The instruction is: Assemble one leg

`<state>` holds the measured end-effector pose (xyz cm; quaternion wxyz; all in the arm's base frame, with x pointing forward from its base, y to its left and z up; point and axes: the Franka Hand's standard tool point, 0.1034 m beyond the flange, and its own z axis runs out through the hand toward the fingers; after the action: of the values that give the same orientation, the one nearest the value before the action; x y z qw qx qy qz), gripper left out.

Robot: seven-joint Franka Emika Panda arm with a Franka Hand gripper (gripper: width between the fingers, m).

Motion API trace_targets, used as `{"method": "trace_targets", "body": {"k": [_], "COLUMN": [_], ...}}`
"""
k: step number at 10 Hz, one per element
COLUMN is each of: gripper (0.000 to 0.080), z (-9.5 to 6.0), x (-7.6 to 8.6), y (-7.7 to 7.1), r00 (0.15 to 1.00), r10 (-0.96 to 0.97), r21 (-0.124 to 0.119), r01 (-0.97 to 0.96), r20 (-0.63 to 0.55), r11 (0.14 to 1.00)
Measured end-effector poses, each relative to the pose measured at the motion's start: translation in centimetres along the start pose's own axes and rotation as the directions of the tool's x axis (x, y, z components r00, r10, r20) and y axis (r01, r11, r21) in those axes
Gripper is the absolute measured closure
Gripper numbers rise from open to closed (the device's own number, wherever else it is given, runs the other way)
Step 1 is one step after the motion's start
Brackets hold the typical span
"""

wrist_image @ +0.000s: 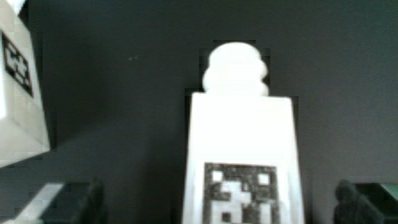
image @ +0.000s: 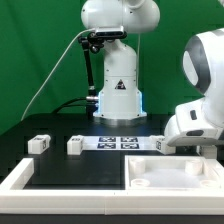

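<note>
- In the wrist view, the gripper [wrist_image: 214, 200] stood over the black table [wrist_image: 125, 60] with its jaws apart.
- The two dark fingers [wrist_image: 63, 200] flanked the leg [wrist_image: 240, 135], one on each side. A strip of table showed between each finger and the leg, so nothing was gripped.
- The leg lay flat on the table between the fingers. Its rounded tip pointed away from the gripper and its square marker [wrist_image: 238, 190] faced up.
- A second white part [wrist_image: 18, 95], also bearing a marker, lay just beside the leg and apart from it.
- In the exterior view, the arm [image: 200, 110] reached down at the exterior view's right, and the gripper was in sight.
- Two loose pegs [image: 37, 144] [image: 74, 146] stood on the table at the exterior view's left of the marker board [image: 118, 142], and a third small part [image: 158, 144] lay at its right.
- The flat panel [image: 175, 178] lay in the foreground.
- The exterior view did not show which part the gripper straddled.
</note>
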<state>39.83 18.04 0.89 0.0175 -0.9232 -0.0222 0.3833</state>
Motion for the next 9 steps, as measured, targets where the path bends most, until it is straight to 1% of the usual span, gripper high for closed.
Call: {"method": "trace_targets", "body": {"k": [2,3,4,5,9], "gripper": [0.0151,0.0239,0.0423,0.0514,0.0514], "z": [0.11,0.07,0.03,0.04,0.04], "x": [-0.06,-0.04,-0.02,-0.02,-0.02], "y": [-0.02,-0.02,-0.05,-0.04,-0.04], "r00": [1.000,1.000,1.000,1.000,1.000], "r10": [-0.001,-0.001,-0.002,-0.002,-0.002], "r21": [-0.001,-0.001,-0.001,-0.001,-0.001], "r01": [0.001,0.001,0.002,0.002,0.002], "r20": [0.002,0.001,0.000,0.001,0.001], "r11": [1.000,1.000,1.000,1.000,1.000]}}
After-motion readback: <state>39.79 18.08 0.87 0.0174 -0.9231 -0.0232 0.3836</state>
